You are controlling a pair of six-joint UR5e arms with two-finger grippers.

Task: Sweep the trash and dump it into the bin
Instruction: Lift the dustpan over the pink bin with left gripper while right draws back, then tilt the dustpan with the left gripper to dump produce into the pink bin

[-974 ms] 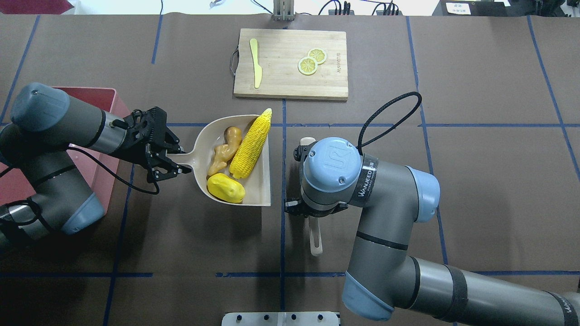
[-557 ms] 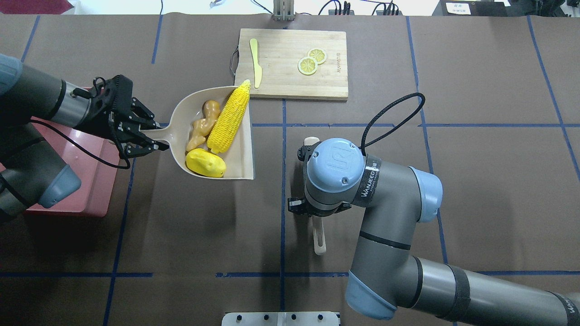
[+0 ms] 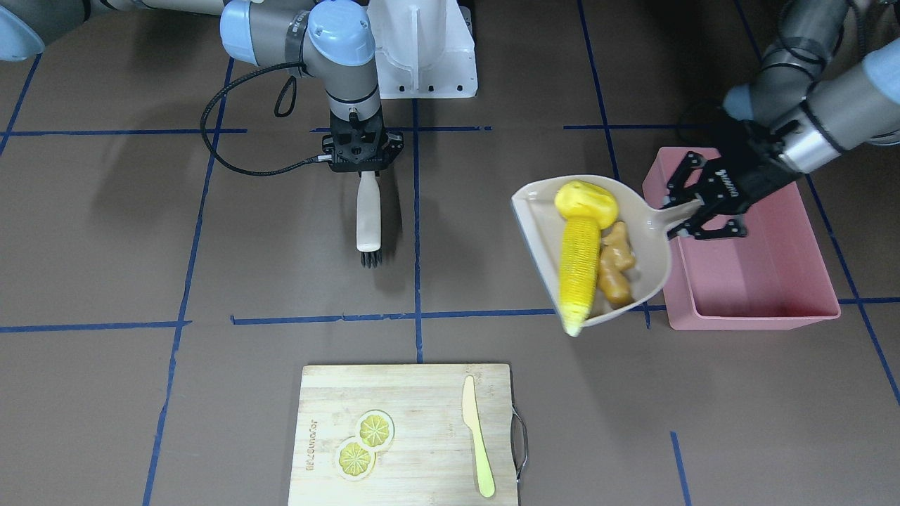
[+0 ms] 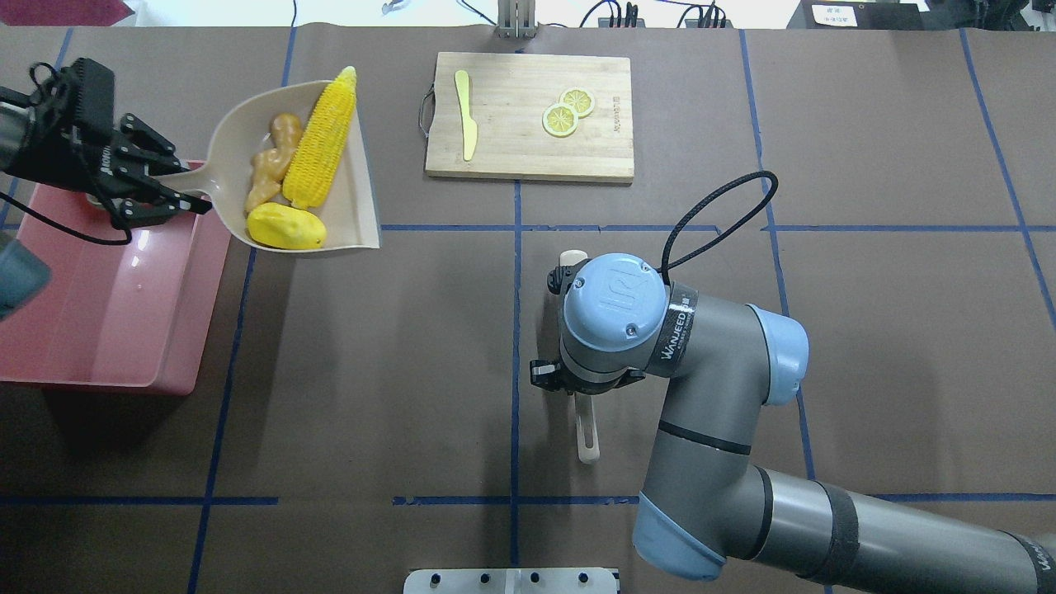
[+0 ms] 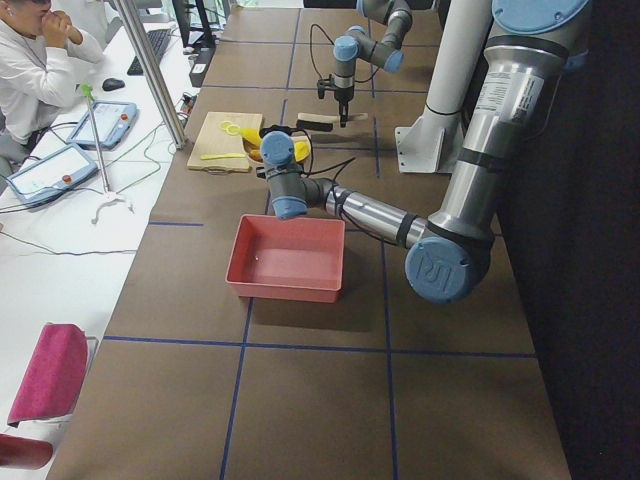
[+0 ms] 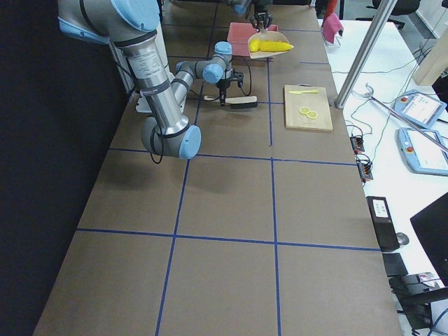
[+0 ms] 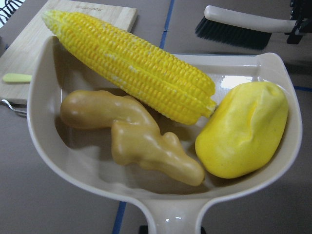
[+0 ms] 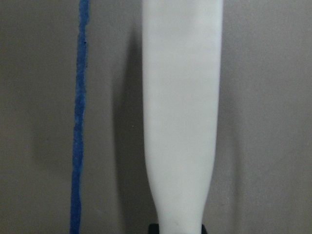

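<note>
My left gripper (image 4: 177, 194) is shut on the handle of the beige dustpan (image 4: 355, 206), which hangs in the air level. The trash lies in it: a corn cob (image 4: 320, 140), a yellow potato-like lump (image 4: 285, 227) and a ginger root (image 4: 268, 161). The left wrist view shows the corn (image 7: 136, 68), ginger (image 7: 136, 139) and lump (image 7: 243, 131) resting in the pan, the corn's tip over the rim. The pink bin (image 4: 124, 313) is empty; the gripper is over its far right corner and the pan hangs just beside it. My right gripper (image 3: 362, 165) is shut on the brush (image 3: 368, 218), mid-table.
A wooden cutting board (image 4: 528, 157) at the far middle carries a pale yellow knife (image 4: 466, 124) and two lemon slices (image 4: 566, 113). A person (image 5: 30, 70) sits at the desk beyond the table's far edge. Blue tape lines cross the brown table cover.
My left arm has carried the loaded dustpan leftward and away from the robot, up beside the bin, which is now uncovered. The right arm with the brush has barely moved.
</note>
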